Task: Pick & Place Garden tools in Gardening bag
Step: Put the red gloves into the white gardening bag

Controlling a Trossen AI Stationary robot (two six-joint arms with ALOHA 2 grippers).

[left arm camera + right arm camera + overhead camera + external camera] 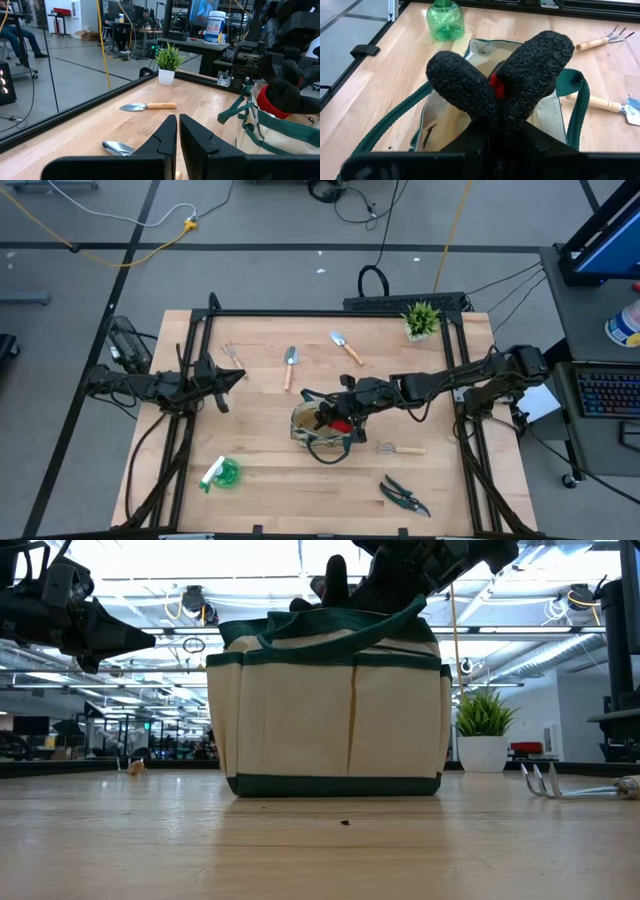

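Note:
The khaki gardening bag with green trim stands upright in the middle of the table, its mouth open. My right gripper reaches over that mouth with a red-and-black item between its fingers. Loose on the table lie a small fork, two trowels, a small rake, dark pruning shears and a green-and-white item. My left gripper waits shut above the table's left side, touching nothing. My right gripper has the black part of the red-and-black item between its two black fingers. The fingers slant down from the table's right side over the bag's open mouth. The item's own padded black fingers stick out above the bag.
A small potted plant stands at the far right corner. The bag's green handles loop out on both sides of my right gripper. A black frame runs along the table's far edge and down both sides. Bare wood lies near the front left.

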